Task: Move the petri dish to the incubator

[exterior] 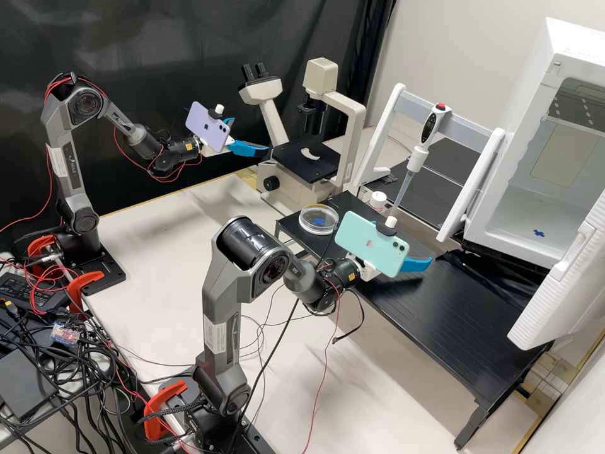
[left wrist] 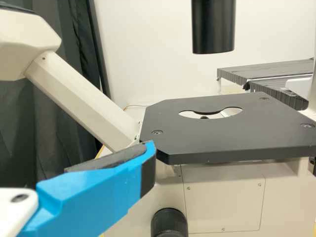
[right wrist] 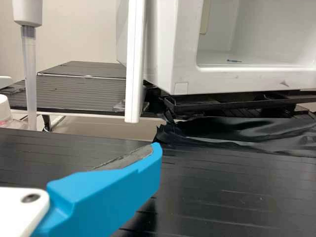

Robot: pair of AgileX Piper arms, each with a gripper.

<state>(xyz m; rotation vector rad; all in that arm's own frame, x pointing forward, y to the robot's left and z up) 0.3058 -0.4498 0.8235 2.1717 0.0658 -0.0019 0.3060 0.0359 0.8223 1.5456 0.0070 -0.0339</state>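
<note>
Near the dish (exterior: 318, 219), 1 bottle (exterior: 378, 200); 1 pipette (exterior: 418, 157)

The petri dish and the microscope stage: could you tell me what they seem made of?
Petri dish: clear, glossy plastic or glass, see-through with a glinting rim.
Microscope stage: probably painted metal, matte black, a flat plate with screws set into it.

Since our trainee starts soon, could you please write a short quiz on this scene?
1. Multiple choice: where does the petri dish rest?
A. On the microscope stage
B. On the low black table
C. Directly on the pale bench top

2. True or false: the incubator is shut.

3. Fill in the colour: a small ____ mark shows on the incubator's inner floor.

Key: 1. B; 2. False; 3. blue
</note>
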